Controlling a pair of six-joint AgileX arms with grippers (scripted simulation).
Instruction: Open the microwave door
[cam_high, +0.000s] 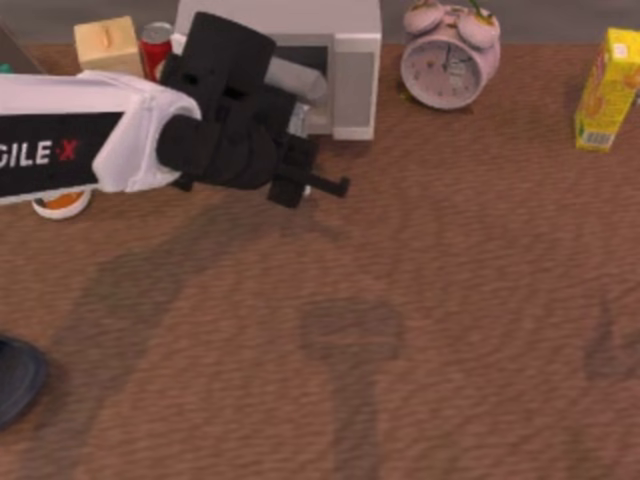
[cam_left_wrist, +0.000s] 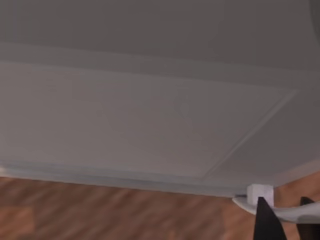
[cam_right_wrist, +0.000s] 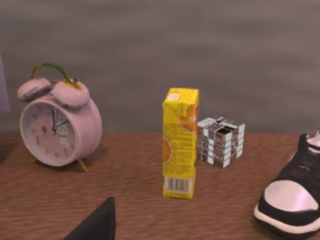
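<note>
Silver-grey microwave (cam_high: 345, 40), its light-grey windowed microwave door (cam_high: 300, 80) swung ajar; left gripper (cam_high: 325, 183) just before it, grip state indeterminable.

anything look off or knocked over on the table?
Nothing stands out. The clock, juice carton and cube stand upright; no spills. The microwave sits square at the back, its door ajar by the left pincer, as the task intends.
</note>
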